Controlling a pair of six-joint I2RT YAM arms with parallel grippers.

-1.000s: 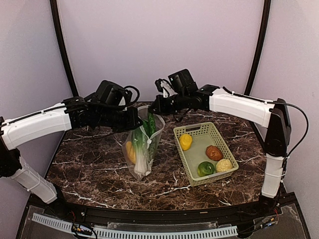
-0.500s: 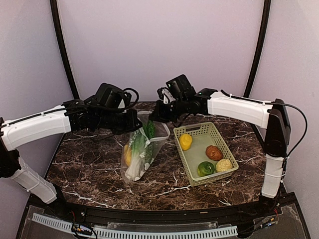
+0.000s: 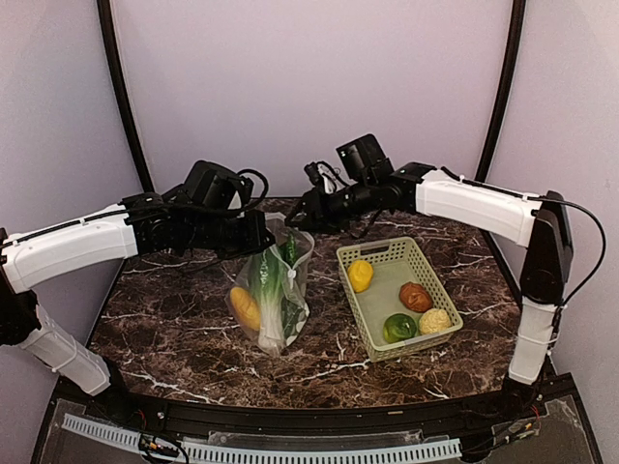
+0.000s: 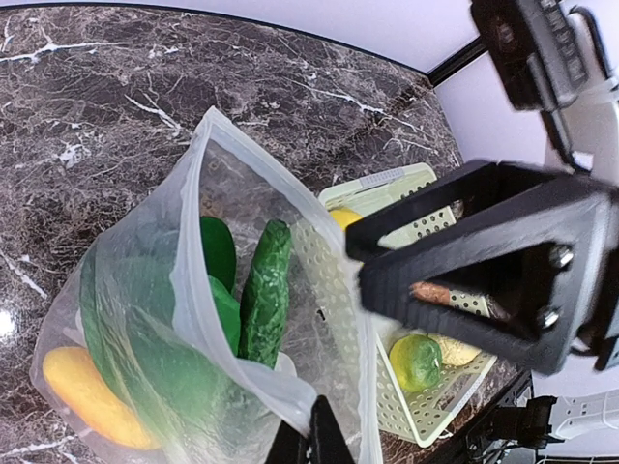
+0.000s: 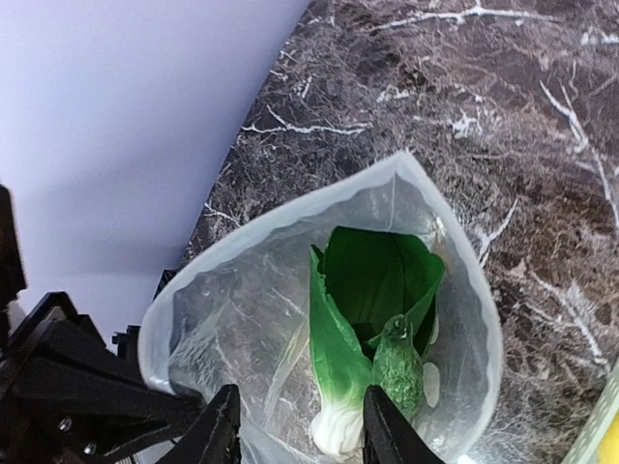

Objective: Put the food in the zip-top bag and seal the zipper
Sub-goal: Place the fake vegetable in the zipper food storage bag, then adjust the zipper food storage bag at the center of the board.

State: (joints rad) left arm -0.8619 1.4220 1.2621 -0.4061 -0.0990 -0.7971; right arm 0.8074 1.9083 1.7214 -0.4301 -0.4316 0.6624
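Note:
The zip-top bag (image 3: pixel 282 280) hangs by one side of its mouth from my left gripper (image 3: pixel 259 240), which is shut on the rim (image 4: pixel 309 440). The mouth gapes, its zipper strip (image 5: pixel 233 242) curving round. Inside lie the white-green leek (image 5: pixel 368 319) and a yellow piece (image 3: pixel 245 307). My right gripper (image 3: pixel 302 211) hovers just above the mouth, fingers apart (image 5: pixel 302 435), nothing between them. More food lies in the basket: a yellow piece (image 3: pixel 360 275), a brown one (image 3: pixel 416 297), a green fruit (image 3: pixel 397 327) and a pale bumpy one (image 3: pixel 437 320).
The light green mesh basket (image 3: pixel 375 253) stands right of the bag on the dark marble table (image 3: pixel 174 319). The two grippers sit close together over the bag's mouth. Black curved poles rise at the back corners.
My right gripper has opened and let go of the bag's rim, drawing slightly back. The bag now hangs from the left gripper alone and has swung a little.

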